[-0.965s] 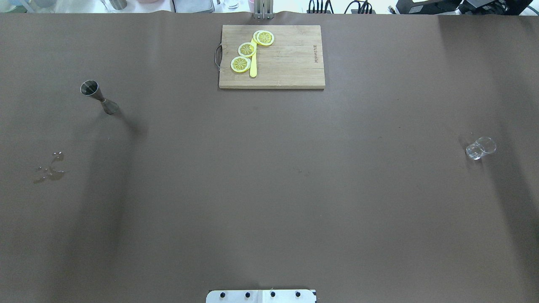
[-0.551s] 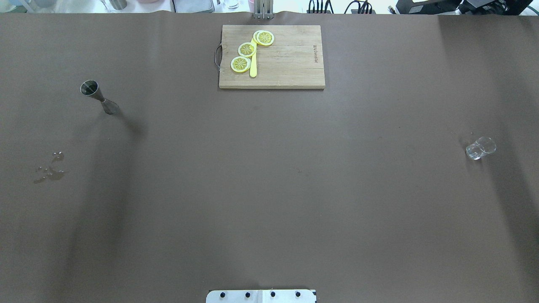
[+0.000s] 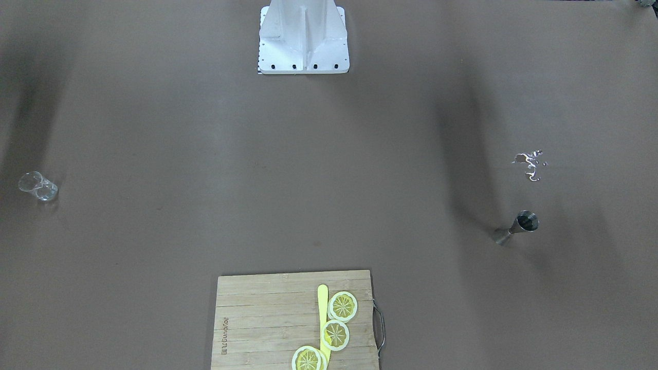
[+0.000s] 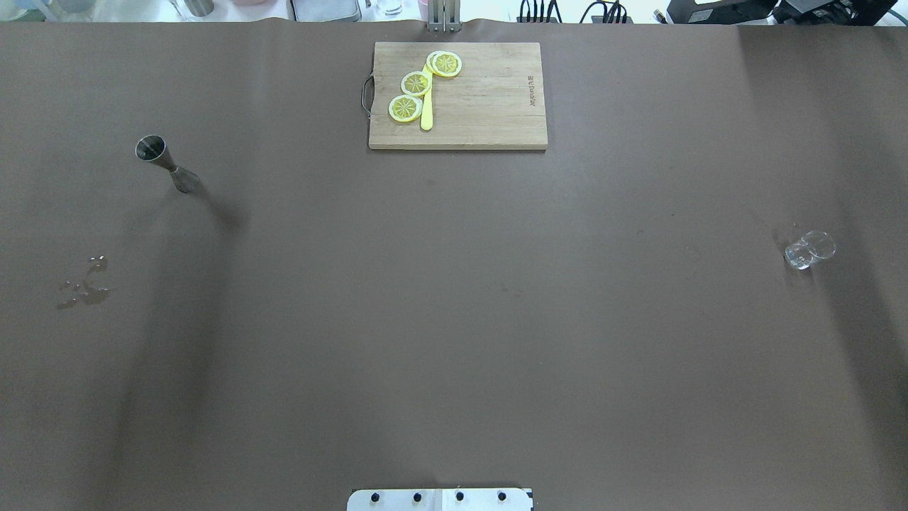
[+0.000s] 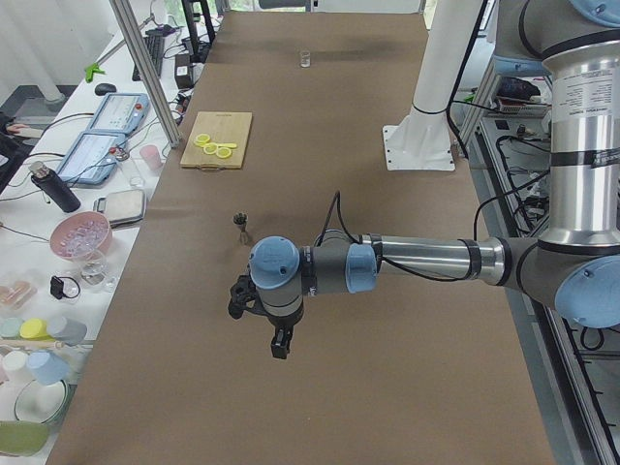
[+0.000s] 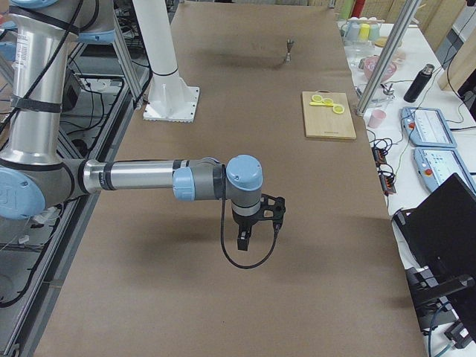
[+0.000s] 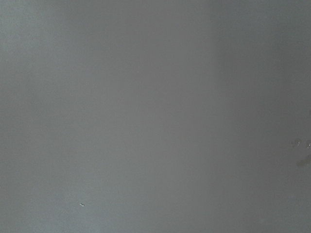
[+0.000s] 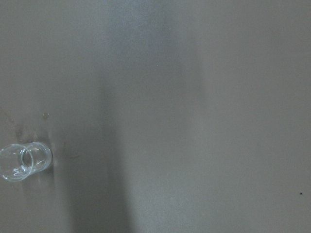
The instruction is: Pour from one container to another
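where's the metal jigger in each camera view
Front-facing: jigger at mid right.
Overhead: jigger at upper left.
Exterior left: jigger left of centre.
Exterior right: jigger far off, near the top.
Left wrist: not in it.
Right wrist: not in it.
Shared landmark: the cutting board, seen in all four exterior views.

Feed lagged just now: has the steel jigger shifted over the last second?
No. In the overhead view the steel jigger stands where it did, at the same gap from the wooden cutting board to its right.
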Controlling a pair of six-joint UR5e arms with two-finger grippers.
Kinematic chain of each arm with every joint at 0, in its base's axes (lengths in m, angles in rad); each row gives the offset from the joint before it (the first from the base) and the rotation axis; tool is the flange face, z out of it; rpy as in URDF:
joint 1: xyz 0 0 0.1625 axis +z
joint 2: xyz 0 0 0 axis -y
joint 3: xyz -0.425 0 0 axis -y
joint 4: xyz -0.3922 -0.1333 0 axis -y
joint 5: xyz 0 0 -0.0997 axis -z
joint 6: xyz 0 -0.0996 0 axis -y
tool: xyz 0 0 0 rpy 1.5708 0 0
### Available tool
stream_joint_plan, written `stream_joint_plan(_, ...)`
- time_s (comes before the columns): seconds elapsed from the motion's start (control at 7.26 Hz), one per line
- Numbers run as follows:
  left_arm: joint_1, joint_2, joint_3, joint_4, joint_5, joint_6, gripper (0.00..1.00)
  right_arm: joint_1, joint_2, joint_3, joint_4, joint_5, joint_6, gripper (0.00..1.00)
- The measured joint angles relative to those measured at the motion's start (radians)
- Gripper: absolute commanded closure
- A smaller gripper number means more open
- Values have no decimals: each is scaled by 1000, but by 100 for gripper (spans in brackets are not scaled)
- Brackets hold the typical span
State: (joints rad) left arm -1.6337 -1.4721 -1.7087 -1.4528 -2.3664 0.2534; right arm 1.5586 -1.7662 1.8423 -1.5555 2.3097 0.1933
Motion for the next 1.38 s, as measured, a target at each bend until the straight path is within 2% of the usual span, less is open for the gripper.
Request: stream_joint_plan(1.38,2,5,29,-1,7,3,2,-1,-1,0,-1,5,1,0)
